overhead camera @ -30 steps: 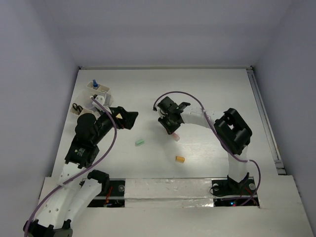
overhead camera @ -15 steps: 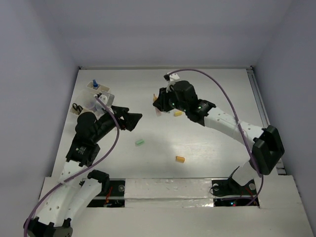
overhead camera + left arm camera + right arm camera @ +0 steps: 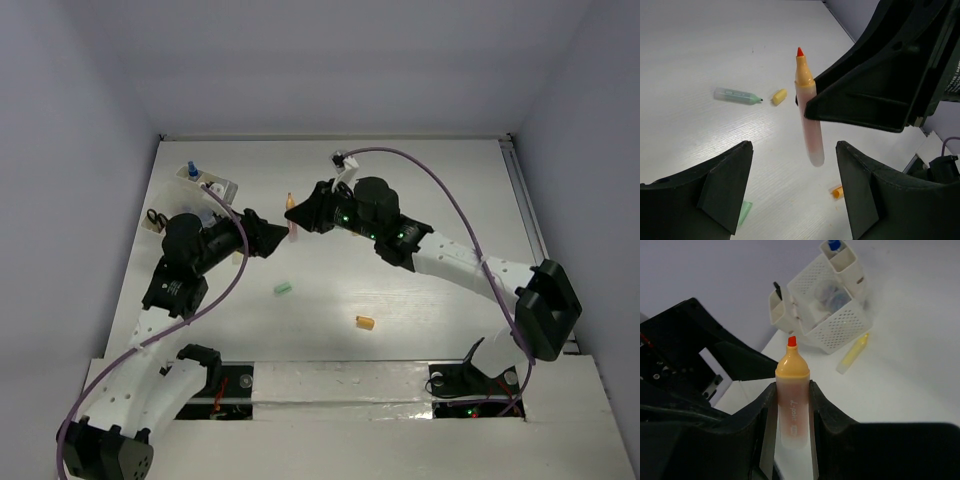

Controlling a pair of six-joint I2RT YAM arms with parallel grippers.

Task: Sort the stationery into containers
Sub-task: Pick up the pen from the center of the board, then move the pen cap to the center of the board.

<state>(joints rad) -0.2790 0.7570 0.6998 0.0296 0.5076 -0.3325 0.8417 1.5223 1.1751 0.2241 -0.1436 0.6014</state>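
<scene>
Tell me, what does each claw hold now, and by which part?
Right claw grips the orange-pink marker by its barrel, tip up. Left claw is open, holding nothing.

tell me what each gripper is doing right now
left gripper: open, holding nothing
right gripper: closed on the orange-pink marker, tip up

The orange-pink marker (image 3: 792, 405), uncapped with its red tip pointing up, is hanging upright above the tabletop (image 3: 420, 180), pinched in the right claw (image 3: 791, 389), off to the right of the containers (image 3: 822, 315). A yellow marker (image 3: 852, 354) is lying just beside those perforated off-white containers, and a blue-capped pen (image 3: 833, 245) is sticking up out of one. The green marker cap and the orange marker cap are lying well apart from the containers.
</scene>
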